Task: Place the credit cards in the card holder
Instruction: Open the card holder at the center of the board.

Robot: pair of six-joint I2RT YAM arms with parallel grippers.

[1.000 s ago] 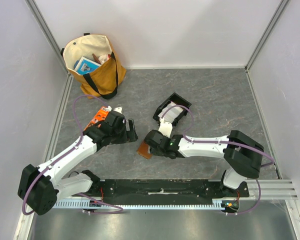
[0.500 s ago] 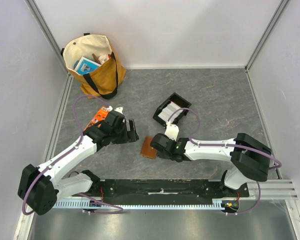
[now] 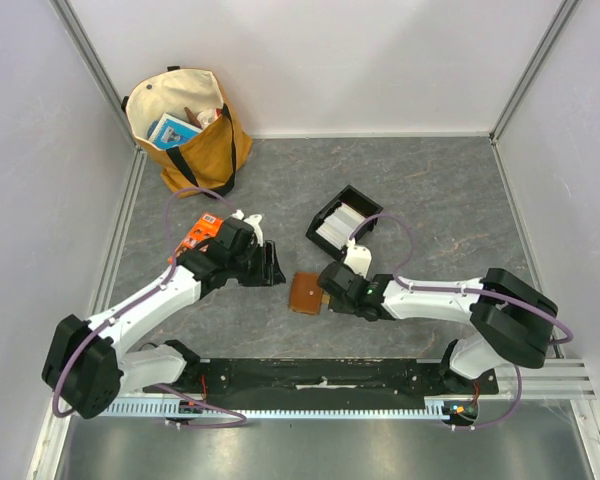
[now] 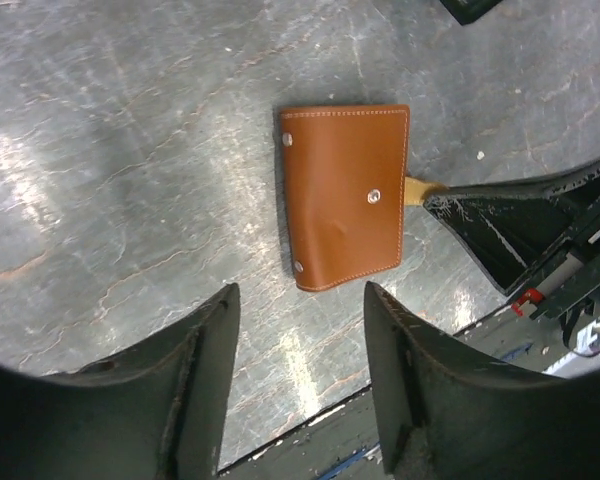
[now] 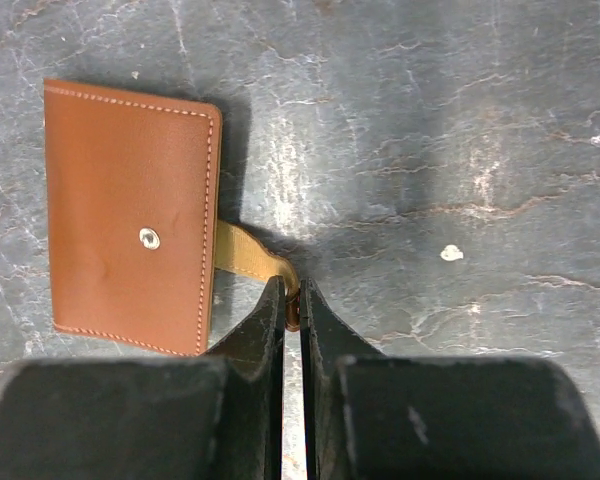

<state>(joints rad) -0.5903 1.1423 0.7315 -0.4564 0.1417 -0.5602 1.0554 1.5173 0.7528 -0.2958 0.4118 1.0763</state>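
The card holder (image 3: 305, 292), a tan-brown leather wallet with a round snap, lies closed on the grey table between the arms; it shows in the left wrist view (image 4: 345, 192) and the right wrist view (image 5: 130, 230). My right gripper (image 5: 292, 300) is shut on the end of the wallet's strap (image 5: 248, 253), at the wallet's right side (image 3: 332, 292). My left gripper (image 4: 300, 340) is open and empty, just left of the wallet (image 3: 272, 266). White credit cards (image 3: 337, 226) lie in a black tray (image 3: 344, 218) behind the wallet.
An orange printed packet (image 3: 195, 236) lies under the left arm. A yellow tote bag (image 3: 188, 128) with items stands at the back left. Walls enclose the table on three sides; a black rail (image 3: 320, 378) runs along the near edge.
My right gripper drew back to the right, away from over the wallet, and now pinches its strap; the wallet shifted slightly right and squared up. My left gripper moved right toward the wallet.
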